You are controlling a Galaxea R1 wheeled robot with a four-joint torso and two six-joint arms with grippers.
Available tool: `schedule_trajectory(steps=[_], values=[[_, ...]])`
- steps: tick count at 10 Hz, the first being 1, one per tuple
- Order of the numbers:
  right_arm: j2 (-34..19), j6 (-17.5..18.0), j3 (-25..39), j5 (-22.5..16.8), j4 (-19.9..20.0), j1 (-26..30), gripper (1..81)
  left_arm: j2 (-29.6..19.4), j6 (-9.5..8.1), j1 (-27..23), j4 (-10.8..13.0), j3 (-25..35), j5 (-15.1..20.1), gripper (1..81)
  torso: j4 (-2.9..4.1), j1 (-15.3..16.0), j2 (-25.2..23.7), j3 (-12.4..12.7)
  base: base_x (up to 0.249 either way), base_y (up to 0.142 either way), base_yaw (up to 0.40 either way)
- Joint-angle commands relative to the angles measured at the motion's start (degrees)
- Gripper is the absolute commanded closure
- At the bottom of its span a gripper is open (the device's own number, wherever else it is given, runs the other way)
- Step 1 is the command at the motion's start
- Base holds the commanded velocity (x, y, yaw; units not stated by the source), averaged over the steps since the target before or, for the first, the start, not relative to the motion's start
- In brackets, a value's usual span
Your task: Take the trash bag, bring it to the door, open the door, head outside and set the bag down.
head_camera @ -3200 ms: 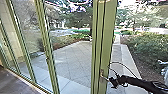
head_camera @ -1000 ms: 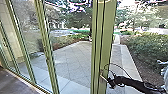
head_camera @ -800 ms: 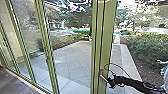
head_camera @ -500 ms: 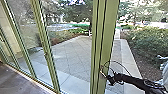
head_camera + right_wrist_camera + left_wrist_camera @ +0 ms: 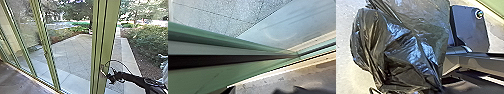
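In the head view, my right gripper (image 5: 106,75) is at the handle (image 5: 101,69) on the green door frame (image 5: 106,37); whether it touches the handle I cannot tell. The right wrist view has the green frame (image 5: 218,72) running close across it, down to the threshold. Close before the left wrist camera hangs the black trash bag (image 5: 398,55), its plastic creased and shiny and drawn together toward my left gripper, which holds it off the floor.
Tall glass panels with green posts (image 5: 45,45) stand to the left, above the dark indoor floor (image 5: 17,80). Beyond the glass lie a paved yard (image 5: 72,55), a pale path and bushes (image 5: 150,42) at the right. The robot's dark base plate (image 5: 471,27) sits beside the bag.
The head camera has tipped slightly downward. Over the past few seconds, my right gripper has shifted a little leftward, closer in against the door frame by the handle.
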Motion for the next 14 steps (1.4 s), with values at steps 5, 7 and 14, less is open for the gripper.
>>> schedule_trajectory(steps=[5, 7, 14], values=[[4.4, -0.5, 3.9, -6.8, -1.3, 2.2, 1.0, -0.3, 0.05, -1.7, -0.5, 0.0, 3.6, 81.1, 0.00, 0.1, 0.0, 0.0, 0.055, 0.000, 0.000], [4.4, -0.4, 3.9, -6.2, -1.3, 2.4, 1.0, -0.4, 0.05, -1.7, -0.5, 0.0, 3.6, 81.1, -0.05, 0.1, -0.1, 0.0, 0.133, 0.000, 0.000], [2.0, -0.3, 3.9, -5.0, -1.2, 3.5, 1.0, -0.4, 0.05, -1.4, -0.5, 0.0, 3.6, 81.1, -0.24, 0.1, -0.5, 0.2, 0.135, 0.000, 0.000]])
